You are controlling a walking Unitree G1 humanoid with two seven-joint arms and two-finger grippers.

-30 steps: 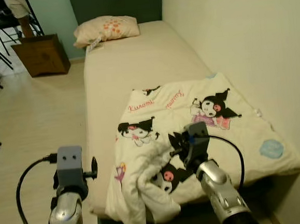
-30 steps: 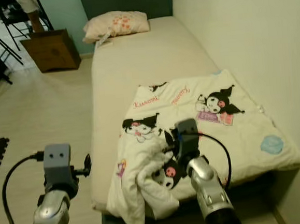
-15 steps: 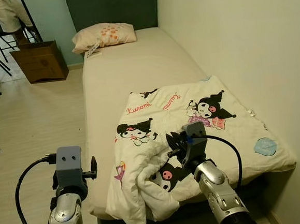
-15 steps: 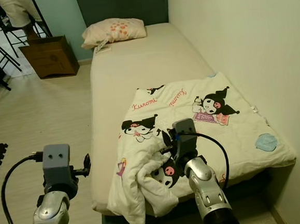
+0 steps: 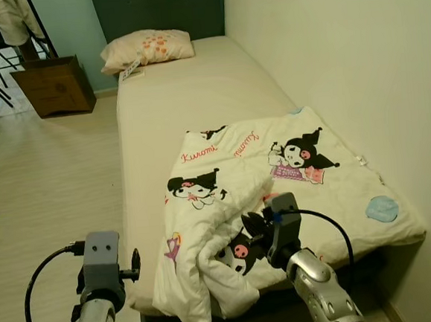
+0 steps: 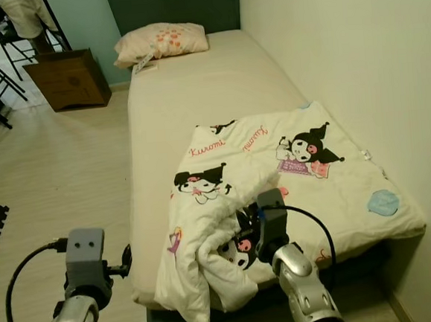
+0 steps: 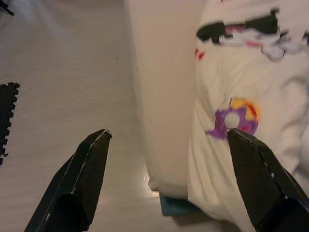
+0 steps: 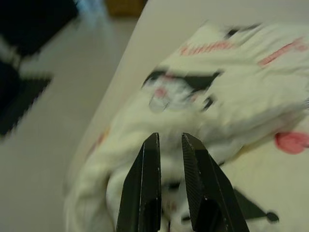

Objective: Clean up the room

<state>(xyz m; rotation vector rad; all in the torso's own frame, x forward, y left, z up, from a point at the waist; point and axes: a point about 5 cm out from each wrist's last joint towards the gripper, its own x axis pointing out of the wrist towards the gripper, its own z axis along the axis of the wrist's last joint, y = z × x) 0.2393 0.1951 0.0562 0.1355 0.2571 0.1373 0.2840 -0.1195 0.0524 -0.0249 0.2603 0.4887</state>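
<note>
Right fingers [image 8: 166, 183] nearly closed, holding nothing.

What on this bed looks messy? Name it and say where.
The cartoon-print blanket lies crooked across the foot of the bed; its near corner is bunched into a heap and droops over the mattress edge, beside the right gripper. The pillow sits neatly.
</note>
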